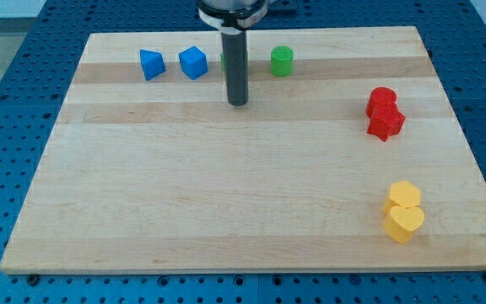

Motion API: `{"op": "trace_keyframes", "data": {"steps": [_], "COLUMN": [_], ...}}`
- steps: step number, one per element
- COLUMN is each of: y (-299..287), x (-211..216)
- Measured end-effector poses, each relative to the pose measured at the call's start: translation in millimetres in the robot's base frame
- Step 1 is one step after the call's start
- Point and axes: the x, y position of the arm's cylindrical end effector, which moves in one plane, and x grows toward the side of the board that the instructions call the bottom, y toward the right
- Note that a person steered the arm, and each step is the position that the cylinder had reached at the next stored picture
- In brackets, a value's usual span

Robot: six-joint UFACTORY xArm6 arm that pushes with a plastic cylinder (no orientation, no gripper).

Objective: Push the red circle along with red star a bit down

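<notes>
- Camera view: my tip (pixel 238 102) is resting on the board's upper middle, well apart from the red circle (pixel 381 98) and red star (pixel 386 123), which are touching at the view's right, circle above star
- No pincer is fitted; only a bare rod, holding nothing
- Advised: approaching above the circle, then pushing straight down so both are travelling together
- A green cylinder (pixel 282 61) is standing near the route; another green block (pixel 224 59), seemingly, is hiding behind the rod
- Blue blocks (pixel 151 64) (pixel 193 62) and yellow blocks (pixel 404 193) (pixel 404 223) are lying clear, the yellow pair below the star
</notes>
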Motion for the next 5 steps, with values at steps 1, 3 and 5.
{"op": "trace_keyframes", "data": {"steps": [1,3,5], "y": [43.8,158.3,194.2], "x": [-1.2,-16.9,-17.8]}}
